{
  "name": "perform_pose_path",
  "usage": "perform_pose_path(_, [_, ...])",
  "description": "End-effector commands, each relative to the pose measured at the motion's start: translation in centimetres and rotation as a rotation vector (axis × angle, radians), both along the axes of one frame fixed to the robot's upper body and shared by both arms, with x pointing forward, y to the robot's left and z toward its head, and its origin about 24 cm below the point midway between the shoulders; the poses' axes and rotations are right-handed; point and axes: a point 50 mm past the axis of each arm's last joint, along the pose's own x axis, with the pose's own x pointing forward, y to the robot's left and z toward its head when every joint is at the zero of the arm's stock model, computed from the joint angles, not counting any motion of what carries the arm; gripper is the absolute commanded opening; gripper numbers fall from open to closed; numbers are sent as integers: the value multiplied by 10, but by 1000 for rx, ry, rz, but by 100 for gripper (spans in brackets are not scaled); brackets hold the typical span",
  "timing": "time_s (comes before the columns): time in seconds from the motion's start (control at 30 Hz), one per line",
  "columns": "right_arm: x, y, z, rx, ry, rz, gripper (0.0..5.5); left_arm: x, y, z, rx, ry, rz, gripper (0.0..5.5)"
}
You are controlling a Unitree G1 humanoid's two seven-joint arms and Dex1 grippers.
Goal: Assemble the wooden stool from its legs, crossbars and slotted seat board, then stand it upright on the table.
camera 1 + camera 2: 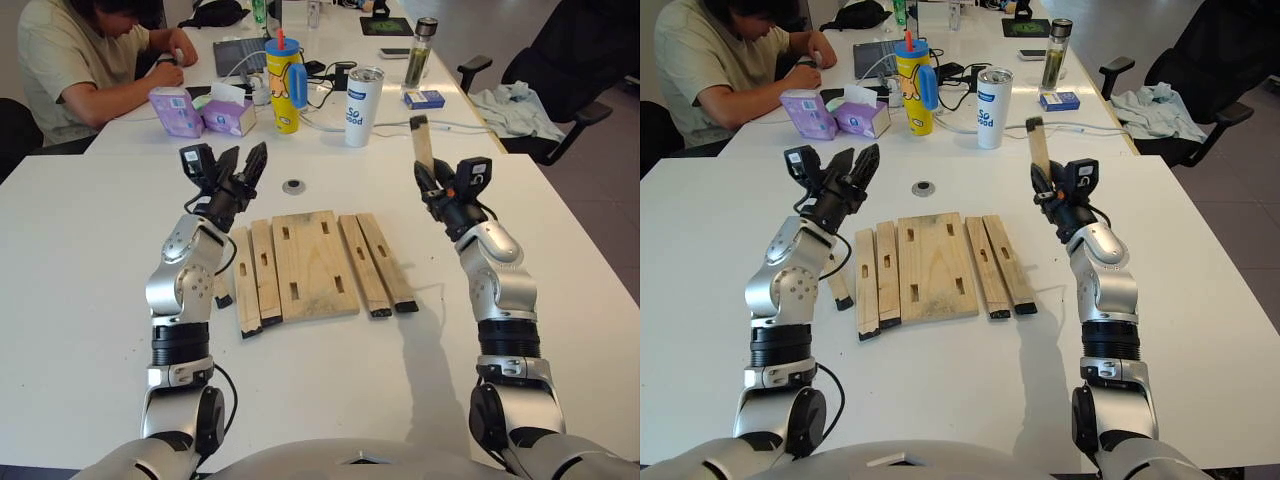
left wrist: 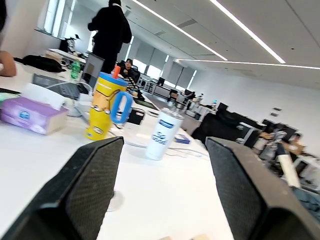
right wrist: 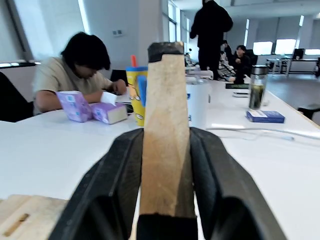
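The slotted seat board (image 1: 310, 262) lies flat in the middle of the white table (image 1: 90, 290). Two slotted wooden bars (image 1: 254, 275) lie along its left side and two more slotted bars (image 1: 377, 263) along its right. A short piece (image 1: 222, 291) pokes out under my left forearm. My left gripper (image 1: 232, 172) hovers open and empty above the far left corner of the parts, its fingers (image 2: 80, 195) spread wide. My right gripper (image 1: 434, 182) is raised to the right of the parts, shut on a wooden bar (image 3: 165, 135) that stands upright, its dark-tipped end (image 1: 420, 121) on top.
A round grommet (image 1: 293, 186) sits in the table just beyond the seat board. On the adjoining table behind stand a white tumbler (image 1: 362, 105), a yellow cup (image 1: 284, 85), tissue boxes (image 1: 205, 112) and cables. Bare table surface lies to both sides.
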Motion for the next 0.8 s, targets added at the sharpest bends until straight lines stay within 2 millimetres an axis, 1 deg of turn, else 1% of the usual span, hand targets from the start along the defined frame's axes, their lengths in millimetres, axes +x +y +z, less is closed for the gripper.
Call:
perform_pose_path(0.03, [-17,31,-1,7,-13,229,132,-3,-22,18,-150,4,-248,309])
perform_pose_path(0.13, [-27,44,2,18,-31,344,132,-9,-32,24,-227,34,-385,309])
perform_pose_path(0.23, [-33,50,4,-4,-58,405,132,-10,-35,26,-281,67,-441,309])
perform_pose_path(0.4, [-39,55,6,-50,-97,452,132,-12,-36,27,-292,91,-468,309])
perform_pose_path(0.6, [-41,56,6,-95,-131,442,132,-15,-43,29,-271,83,-496,309])
perform_pose_path(0.8, [-40,56,5,-132,-158,417,132,-13,-44,30,-270,83,-485,227])
